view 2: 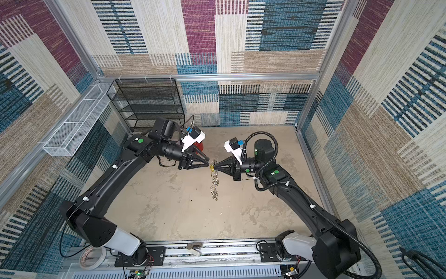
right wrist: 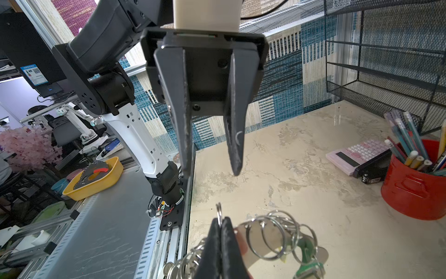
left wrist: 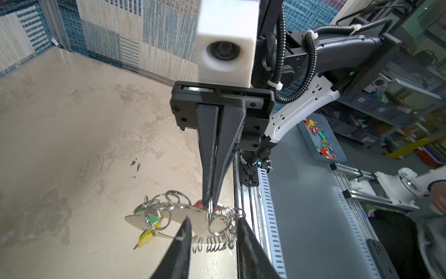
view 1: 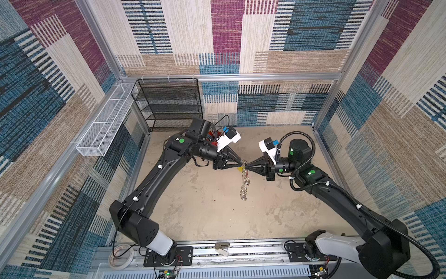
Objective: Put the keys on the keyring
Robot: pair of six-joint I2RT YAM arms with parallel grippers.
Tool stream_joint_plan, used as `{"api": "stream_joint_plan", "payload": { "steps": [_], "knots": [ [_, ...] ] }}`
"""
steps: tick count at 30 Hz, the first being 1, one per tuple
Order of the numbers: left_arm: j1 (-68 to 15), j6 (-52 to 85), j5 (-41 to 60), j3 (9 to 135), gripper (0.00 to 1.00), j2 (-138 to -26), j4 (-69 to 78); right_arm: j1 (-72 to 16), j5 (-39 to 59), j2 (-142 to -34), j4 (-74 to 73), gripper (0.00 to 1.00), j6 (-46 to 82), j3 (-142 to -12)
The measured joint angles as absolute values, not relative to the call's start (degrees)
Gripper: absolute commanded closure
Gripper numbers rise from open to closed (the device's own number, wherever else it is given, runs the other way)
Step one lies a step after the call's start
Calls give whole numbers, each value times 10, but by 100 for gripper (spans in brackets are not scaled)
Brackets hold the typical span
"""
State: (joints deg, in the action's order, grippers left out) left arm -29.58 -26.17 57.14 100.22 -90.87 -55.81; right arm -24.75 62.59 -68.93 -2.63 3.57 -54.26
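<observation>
Right gripper (right wrist: 220, 223) is pinched tight on one thin silver split ring of the keyring (view 1: 244, 184). Its row of silver rings dangles mid-frame in both top views, over the blotchy beige table (view 1: 205, 205). Left gripper (right wrist: 212, 172) sits just beside it, jaws apart. The keys (left wrist: 147, 235) with glossy yellow and green tags hang off the rings.

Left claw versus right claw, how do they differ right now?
The left claw stands open with a clear gap between its fingers, while the right claw is pinched shut. The left claw grips nothing, while the right claw holds the keyring by one of its rings, so it hangs down. Both are black and tapered, and they point tip to tip above the table.
</observation>
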Motion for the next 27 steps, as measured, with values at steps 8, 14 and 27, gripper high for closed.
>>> {"api": "stream_joint_plan", "payload": {
  "steps": [8,14,27],
  "knots": [
    [-325,-287,538,1051,73,-953,-628,-249,629,-689,-23,100,30,-539],
    [-331,-287,522,1064,89,-961,-641,-249,635,-686,-24,100,30,-536],
    [-339,-286,513,1041,100,-944,-624,-249,635,-681,-19,97,32,-533]
  ]
}}
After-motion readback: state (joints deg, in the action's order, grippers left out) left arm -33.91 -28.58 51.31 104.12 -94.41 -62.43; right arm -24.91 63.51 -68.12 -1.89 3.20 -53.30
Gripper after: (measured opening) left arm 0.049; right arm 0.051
